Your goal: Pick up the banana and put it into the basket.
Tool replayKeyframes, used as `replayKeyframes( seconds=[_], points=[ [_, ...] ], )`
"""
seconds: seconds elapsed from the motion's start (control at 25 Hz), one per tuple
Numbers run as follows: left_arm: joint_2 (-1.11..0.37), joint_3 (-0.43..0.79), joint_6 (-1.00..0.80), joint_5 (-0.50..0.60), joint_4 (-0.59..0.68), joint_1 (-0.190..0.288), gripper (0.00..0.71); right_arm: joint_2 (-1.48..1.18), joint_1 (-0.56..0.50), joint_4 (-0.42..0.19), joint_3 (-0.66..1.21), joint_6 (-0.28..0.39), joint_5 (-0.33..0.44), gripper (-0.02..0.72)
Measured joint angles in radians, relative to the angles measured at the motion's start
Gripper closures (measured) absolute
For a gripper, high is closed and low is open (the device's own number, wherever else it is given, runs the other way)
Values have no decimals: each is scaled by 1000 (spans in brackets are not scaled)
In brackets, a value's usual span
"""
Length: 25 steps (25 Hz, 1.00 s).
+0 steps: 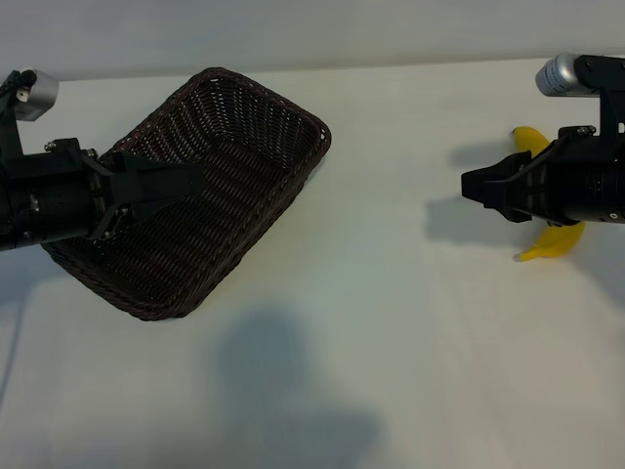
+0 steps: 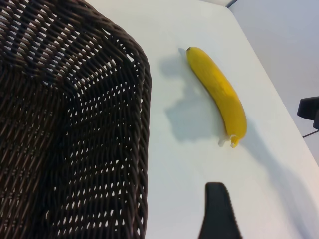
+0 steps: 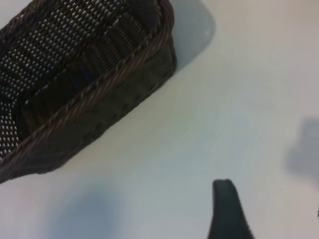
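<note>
The dark brown wicker basket stands on the left half of the white table, turned at an angle. My left gripper hovers over its near-left part, open and holding nothing; one finger shows beside the basket wall. The yellow banana lies on the table at the far right, largely covered by my right arm. The left wrist view shows the banana whole and lying free. My right gripper hangs just left of the banana, open and empty, pointing toward the basket. One of its fingers shows.
Bare white table stretches between the basket and the banana. The table's far edge runs along the back, against a pale wall. Soft shadows fall on the tabletop near the front.
</note>
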Motion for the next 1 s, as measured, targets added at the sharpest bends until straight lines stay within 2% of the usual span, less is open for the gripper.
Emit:
replayKeyframes(
  seconds=[1.0],
  points=[
    [0,0,1,-28,-13,0,205,0,0,-1,0,3,0,267]
  ],
)
